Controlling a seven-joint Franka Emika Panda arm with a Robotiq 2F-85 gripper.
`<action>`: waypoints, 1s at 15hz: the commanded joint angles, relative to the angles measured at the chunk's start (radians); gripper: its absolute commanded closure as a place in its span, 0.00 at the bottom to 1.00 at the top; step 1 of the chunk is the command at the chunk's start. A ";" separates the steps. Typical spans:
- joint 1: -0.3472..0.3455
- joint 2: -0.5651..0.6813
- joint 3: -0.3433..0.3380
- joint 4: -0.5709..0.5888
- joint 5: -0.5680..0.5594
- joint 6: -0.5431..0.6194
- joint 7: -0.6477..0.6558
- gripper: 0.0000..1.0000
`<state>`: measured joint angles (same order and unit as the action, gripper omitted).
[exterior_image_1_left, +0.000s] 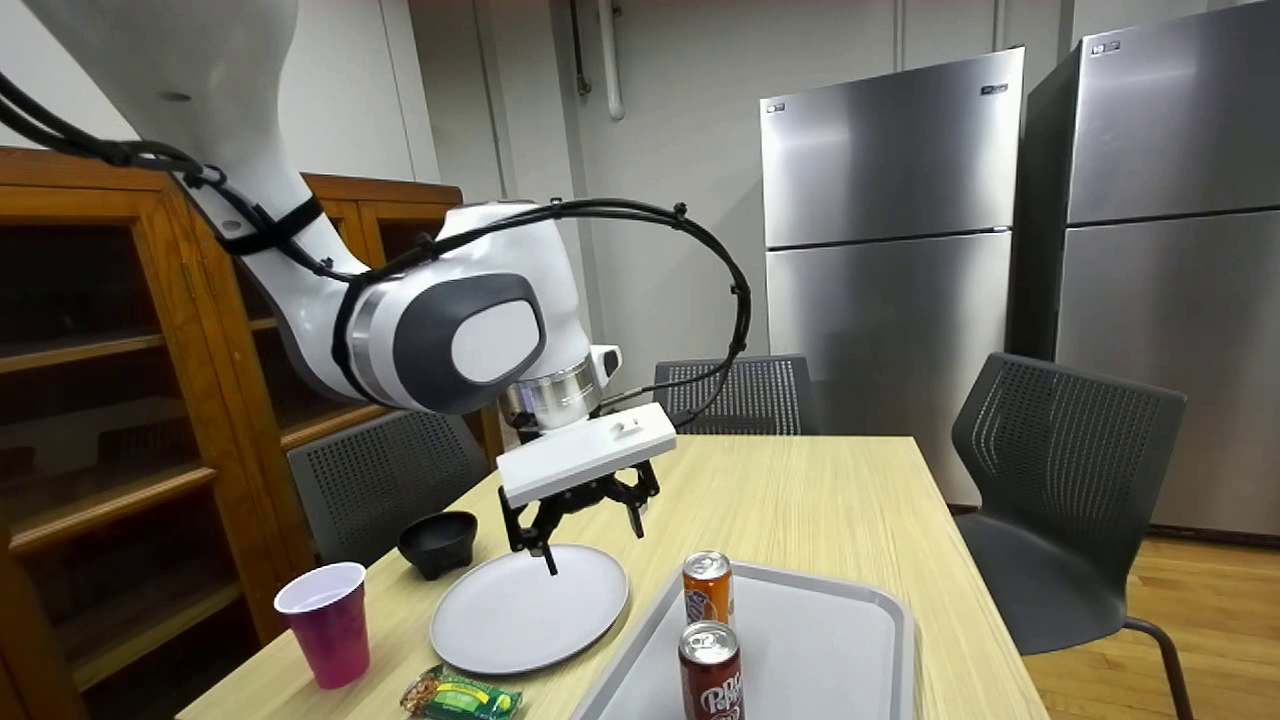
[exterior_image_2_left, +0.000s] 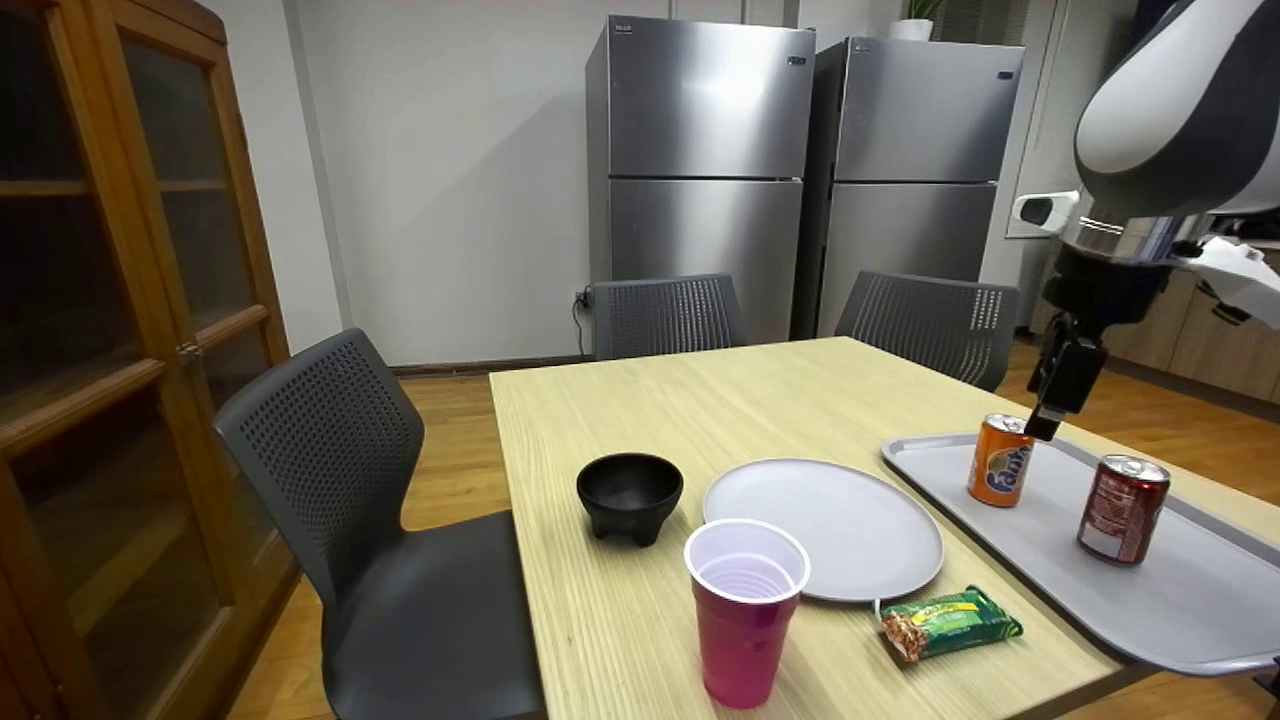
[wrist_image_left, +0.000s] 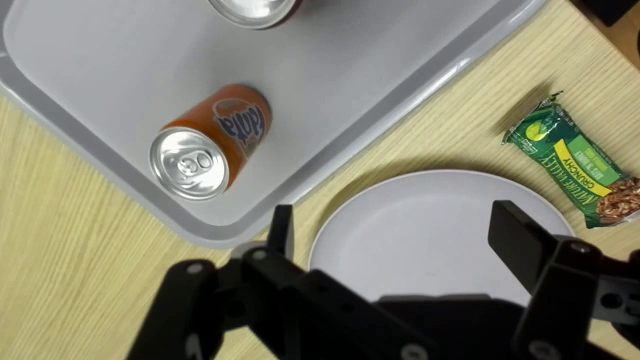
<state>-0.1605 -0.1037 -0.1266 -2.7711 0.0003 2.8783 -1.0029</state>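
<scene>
Wrist view: the end effector (wrist_image_left: 395, 230) hangs above a wooden desk (wrist_image_left: 60, 240), its black jaws wide apart, a grey plate (wrist_image_left: 430, 240) showing between them. Beside it, a grey tray (wrist_image_left: 340, 70) carries an orange Fanta can (wrist_image_left: 220, 132), upright by one corner. A Nature Valley bar (wrist_image_left: 575, 160) lies near the plate's rim. In both exterior views, a red Dr Pepper can (exterior_image_1_left: 711, 672) stands on the tray, and a black bowl (exterior_image_2_left: 630, 505) and magenta cup (exterior_image_2_left: 747, 625) sit toward the desk's left edge.
</scene>
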 joint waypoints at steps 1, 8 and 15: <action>0.000 -0.047 -0.041 -0.009 -0.021 -0.060 0.097 0.00; 0.022 -0.016 -0.082 0.000 0.001 -0.062 0.111 0.00; 0.019 -0.010 -0.078 0.006 -0.017 -0.071 0.141 0.00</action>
<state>-0.1414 -0.1230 -0.1986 -2.7711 0.0127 2.8150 -0.8991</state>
